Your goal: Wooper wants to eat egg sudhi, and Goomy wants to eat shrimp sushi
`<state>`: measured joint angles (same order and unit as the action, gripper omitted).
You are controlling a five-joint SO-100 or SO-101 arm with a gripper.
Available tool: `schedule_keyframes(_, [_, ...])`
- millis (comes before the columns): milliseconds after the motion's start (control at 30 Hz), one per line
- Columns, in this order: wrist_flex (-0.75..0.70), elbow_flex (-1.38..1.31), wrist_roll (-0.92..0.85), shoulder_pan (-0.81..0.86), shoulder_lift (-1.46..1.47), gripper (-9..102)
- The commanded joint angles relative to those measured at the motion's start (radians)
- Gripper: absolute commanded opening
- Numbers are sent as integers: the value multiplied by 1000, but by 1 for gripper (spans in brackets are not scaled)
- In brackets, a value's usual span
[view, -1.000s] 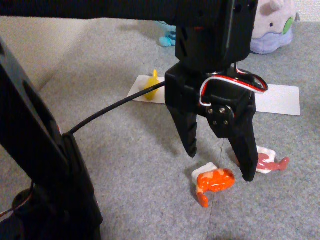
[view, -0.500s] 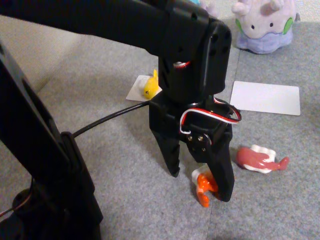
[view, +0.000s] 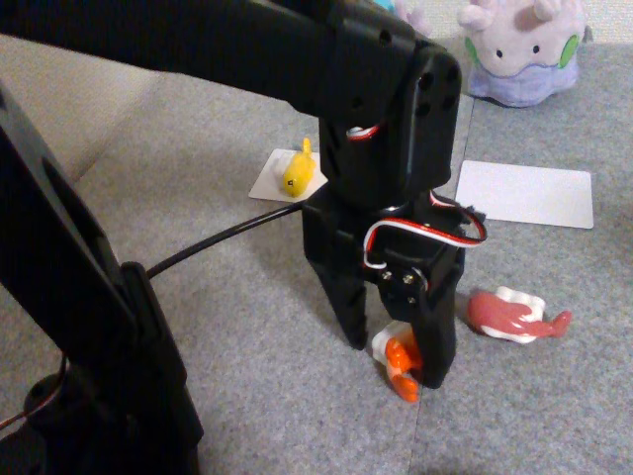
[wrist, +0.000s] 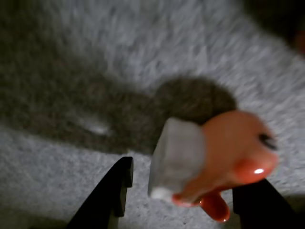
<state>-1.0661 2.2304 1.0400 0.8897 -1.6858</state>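
The shrimp sushi (view: 397, 354) lies on the grey carpet, orange top on white rice. My black gripper (view: 396, 362) stands open with one finger on each side of it. In the wrist view the shrimp sushi (wrist: 214, 155) sits between the fingers of the gripper (wrist: 188, 180), with a gap at the left finger. The egg sudhi (view: 299, 171) rests on a small white card (view: 269, 182). Goomy (view: 519, 49) sits at the back right. A pale sliver of Wooper (view: 414, 14) peeks above the arm; the rest is hidden.
A dull red-pink sushi piece (view: 512, 315) lies just right of the gripper. A larger white card (view: 526, 194) lies in front of Goomy. The arm's black base (view: 89, 356) and a cable (view: 223, 236) take up the left foreground.
The gripper has come down and to the left over the shrimp sushi. Its fingers now straddle the piece and hide part of it.
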Motion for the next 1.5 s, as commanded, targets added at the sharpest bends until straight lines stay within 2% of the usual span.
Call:
schedule_keyframes(0, [17, -6, -8, -2, -40, 23])
schedule_keyframes(167, [38, -6, -8, -2, -40, 21])
schedule_keyframes(500, [51, -6, -8, -2, -40, 7])
schedule_keyframes(1000, [28, -18, 6, -20, -67, 6])
schedule_keyframes(1200, [-101, -106, 17, -75, -210, 6])
schedule_keyframes(1467, [-264, -357, 124, -221, -284, 6])
